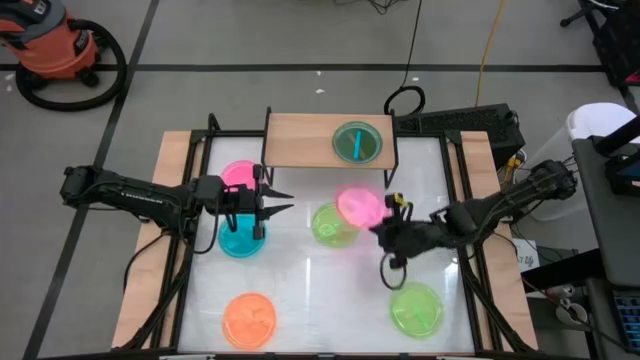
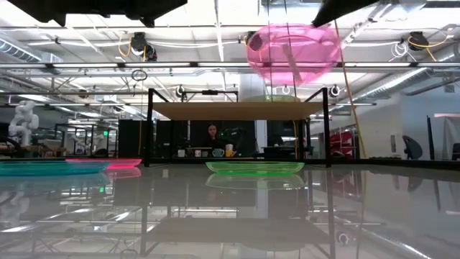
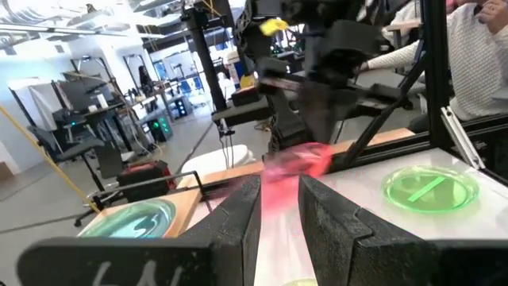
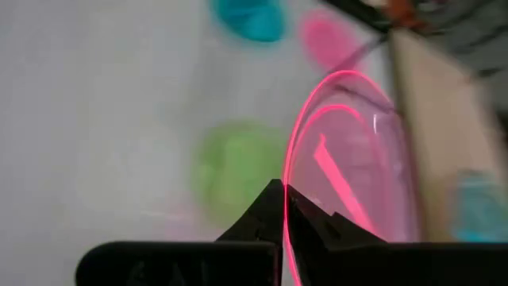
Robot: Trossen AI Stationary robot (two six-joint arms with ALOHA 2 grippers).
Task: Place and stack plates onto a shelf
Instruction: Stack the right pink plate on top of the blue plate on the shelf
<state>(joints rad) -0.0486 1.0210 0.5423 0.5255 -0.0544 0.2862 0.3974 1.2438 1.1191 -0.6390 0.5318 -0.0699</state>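
The shelf (image 1: 300, 140) stands at the table's far middle with a greenish-blue plate (image 1: 357, 142) lying on it. My right gripper (image 1: 381, 222) is shut on a pink plate (image 1: 360, 207), high above a green plate (image 1: 330, 225) that lies flat on the table. In the low view the pink plate (image 2: 293, 52) hangs above shelf height. My left gripper (image 1: 285, 201) hovers open at the left, pointing level toward the table's right, with nothing between its fingers (image 3: 238, 214). Beside it, a second pink plate (image 1: 238, 175) and a blue plate (image 1: 241, 238) lie on the table. My right gripper pinches the pink plate's rim (image 4: 287, 179) between its two fingertips (image 4: 266, 208), on the plate's right-hand side. The fingers come from the table's right, slanting down. The plate is lifted clear of everything and tilted, reaching out beyond the fingers.
An orange plate (image 1: 249, 318) lies near the front left and another green plate (image 1: 416, 310) near the front right. Wooden planks (image 1: 160, 240) run along the table's left and right sides. Bare white tabletop shows in the near middle (image 1: 330, 300).
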